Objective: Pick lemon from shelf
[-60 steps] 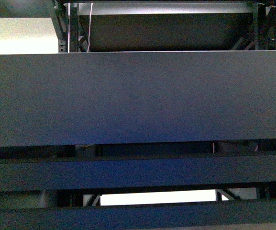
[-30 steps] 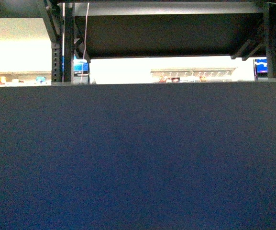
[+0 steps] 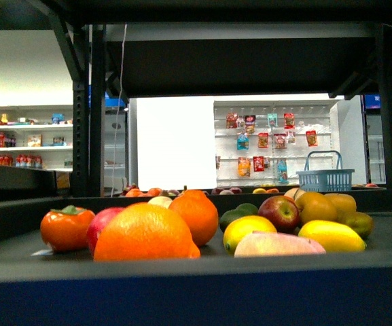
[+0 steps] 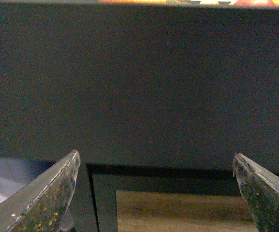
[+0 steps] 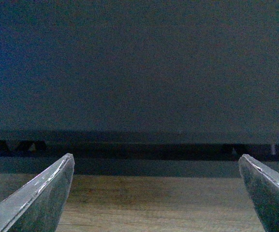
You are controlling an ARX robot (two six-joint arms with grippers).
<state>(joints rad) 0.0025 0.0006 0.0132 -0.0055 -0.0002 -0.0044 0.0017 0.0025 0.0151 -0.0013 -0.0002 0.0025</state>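
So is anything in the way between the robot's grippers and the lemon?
Yes. The left gripper and right gripper, both open, face the dark front edge of the shelf, so that edge blocks them from the lemon. In the front view, a pink fruit also lies before the lemon's left end.

From my seat the front view is bright at the back, where the white wall panel point(image 3: 172, 142) glares, while the black metal shelf point(image 3: 196, 299) sits in shadow, its near edge blurred and blue-tinted. Both wrist views are dim, grainy and nearly featureless.
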